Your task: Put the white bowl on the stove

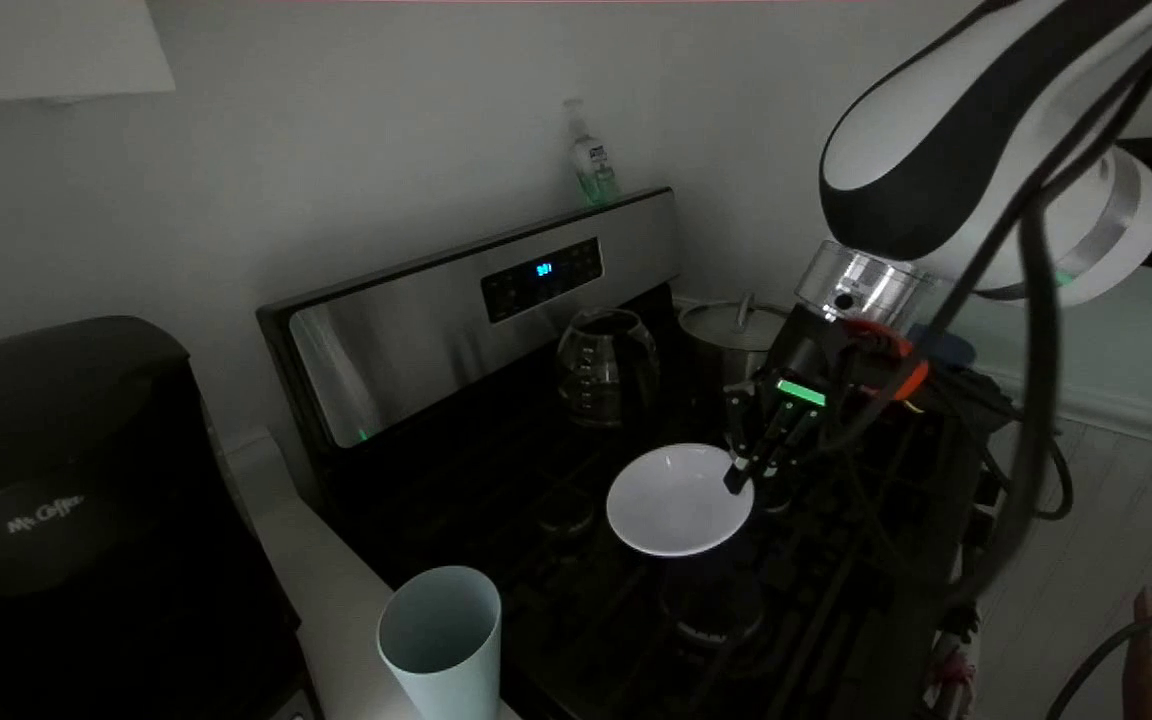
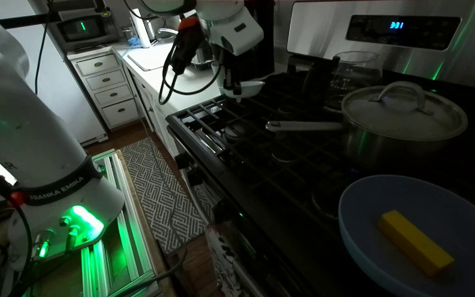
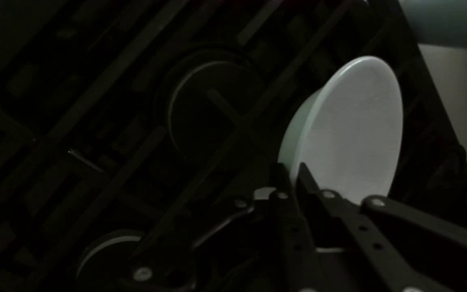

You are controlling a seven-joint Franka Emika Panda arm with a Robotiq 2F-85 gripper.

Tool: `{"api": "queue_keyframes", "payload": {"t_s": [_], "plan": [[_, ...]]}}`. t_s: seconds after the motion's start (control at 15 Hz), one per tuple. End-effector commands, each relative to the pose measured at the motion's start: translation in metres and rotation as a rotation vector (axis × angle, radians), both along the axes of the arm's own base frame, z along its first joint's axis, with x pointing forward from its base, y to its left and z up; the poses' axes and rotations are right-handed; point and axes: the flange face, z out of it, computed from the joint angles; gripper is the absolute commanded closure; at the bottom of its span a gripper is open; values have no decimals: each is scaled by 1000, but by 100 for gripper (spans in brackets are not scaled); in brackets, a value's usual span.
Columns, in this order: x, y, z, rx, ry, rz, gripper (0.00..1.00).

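- Dim walls surround the stove in an exterior view; a glass jug stands near its back panel, and we see a pale cup on the bench alongside.
- Over the grates there we find the white bowl, hollow side up, with the claw at its edge.
- In an exterior view, a lidded pan and a bluish dish holding a yellow block take up the near end; we judge that the far end suits the bowl, being well apart from both.
- Wrist view: we see the claw pinching the bowl's rim, one of its fingers inside, one outside.
- We suppose the bowl is too wide to span, so its thin rim serves; gripped on one side only, it may tip.
- Its base is clear of the grates; setting it level and letting go seems to remain.
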Motion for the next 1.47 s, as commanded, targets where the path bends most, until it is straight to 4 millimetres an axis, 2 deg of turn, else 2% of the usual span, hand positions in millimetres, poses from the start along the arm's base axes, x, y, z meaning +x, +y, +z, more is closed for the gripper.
{"api": "queue_keyframes", "payload": {"t_s": [0.0, 0.2, 0.33, 0.4, 0.47, 0.53, 0.6, 0.8, 1.0, 1.4], "plan": [[26, -3, -12, 20, -49, -95, 98], [48, 6, -12, 53, -119, -143, 98], [60, 16, -19, 105, -117, -119, 98], [42, 10, -14, 70, -102, -122, 98], [46, 12, -16, 71, -101, -116, 93], [46, 12, -19, 70, -96, -116, 93], [45, 12, -20, 69, -94, -117, 98], [52, 9, -20, 109, -172, -173, 98], [54, 14, -32, 152, -193, -185, 98], [49, 17, -62, 113, -158, -141, 98]]}}
